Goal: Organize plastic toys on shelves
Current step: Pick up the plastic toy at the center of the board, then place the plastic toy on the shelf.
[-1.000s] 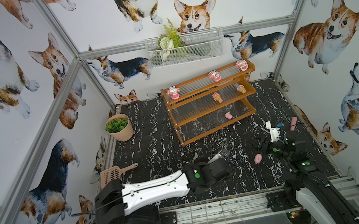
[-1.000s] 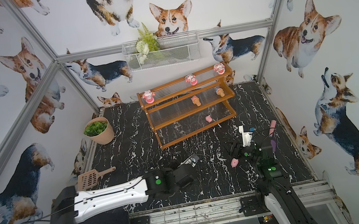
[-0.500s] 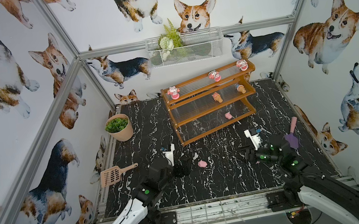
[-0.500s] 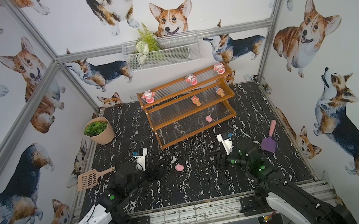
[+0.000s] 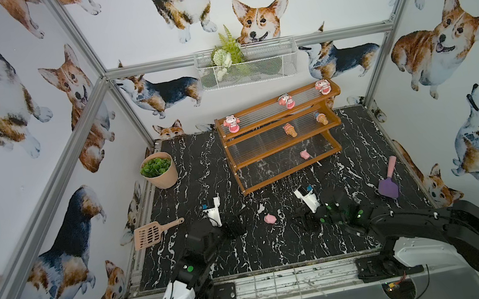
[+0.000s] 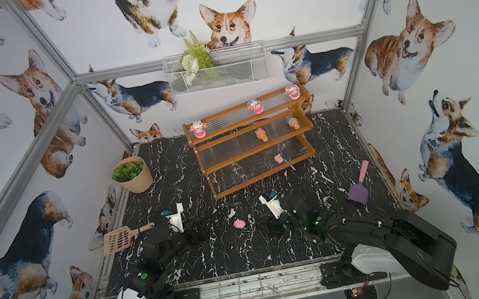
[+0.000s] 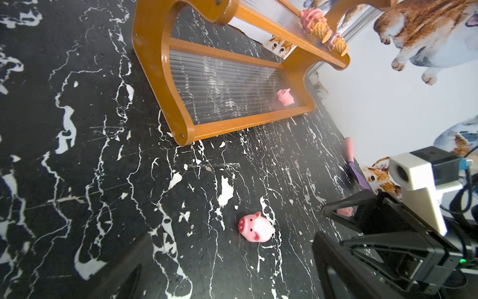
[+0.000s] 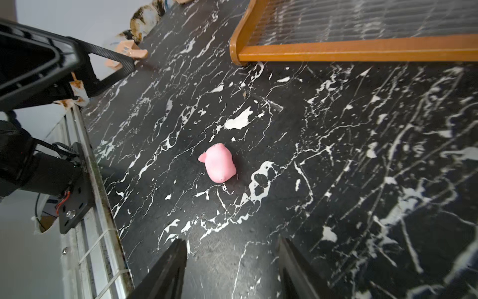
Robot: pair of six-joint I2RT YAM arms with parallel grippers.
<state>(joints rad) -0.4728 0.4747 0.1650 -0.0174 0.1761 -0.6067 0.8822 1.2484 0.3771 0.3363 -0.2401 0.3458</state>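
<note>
Right wrist view puts the loose pink pig [image 8: 219, 163] on the worktop [image 8: 362, 160], middle front, clear of the shelves [image 8: 336, 49], ahead of our right gripper [image 8: 231, 242], jaws half parted and empty, with the left gripper [image 5: 235, 224] spread wide and empty nearby, so we judge pickup comes next: straddle it, then close.

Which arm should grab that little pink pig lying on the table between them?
Probably the right. The pink pig lies straight ahead of the open right gripper, and the rack stands slightly toward that side. The left gripper, also open, is about as close.
</note>
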